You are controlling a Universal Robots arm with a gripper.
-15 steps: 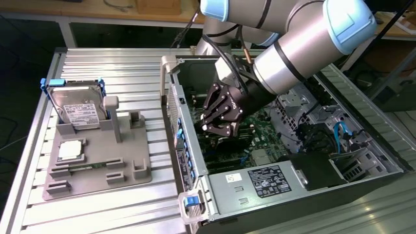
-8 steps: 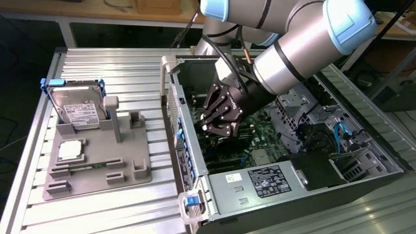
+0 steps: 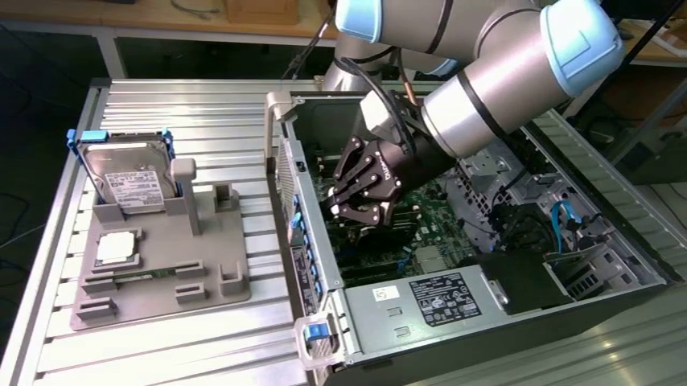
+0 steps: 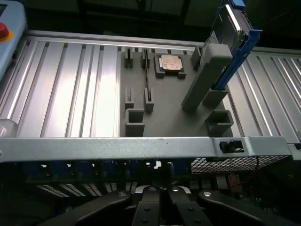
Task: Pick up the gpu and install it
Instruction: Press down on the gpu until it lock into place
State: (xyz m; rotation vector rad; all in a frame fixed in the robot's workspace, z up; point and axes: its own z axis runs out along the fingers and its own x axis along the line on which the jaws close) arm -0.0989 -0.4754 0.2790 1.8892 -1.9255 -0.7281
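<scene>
Gripper (image 3: 349,213): the exterior view places it inside the open computer case (image 3: 281,129), low over the motherboard (image 3: 432,256), with the arm reaching in from above. The jaws are closed, tips together. The wrist view confirms this, the black linkage of the gripper (image 4: 160,200) folded to the centre line.

Gpu: its position cannot be confirmed. A dark block (image 3: 378,240) sits directly under the jaw tips, touching or nearly touching them. Whether it is the gpu, and whether the jaws grip it, cannot be told.

Exterior view alone: the case interior, with the labelled power supply (image 3: 429,301) at the near end. On the exterior view's left, the grey holder (image 3: 161,285) lies on the ribbed worktop (image 3: 193,104), well apart from the jaws. It carries the hard drive (image 3: 129,181), upright in its blue frame, and the square CPU chip (image 3: 116,249), lying flat.

Wrist view alone: the camera looks out over the metal case edge (image 4: 141,148) to the holder (image 4: 164,108). Its near slots, the CPU chip (image 4: 170,63) and the hard drive (image 4: 229,23) are seen from above. A red button (image 4: 3,31) sits on a pale unit at the worktop (image 4: 70,84) edge.
</scene>
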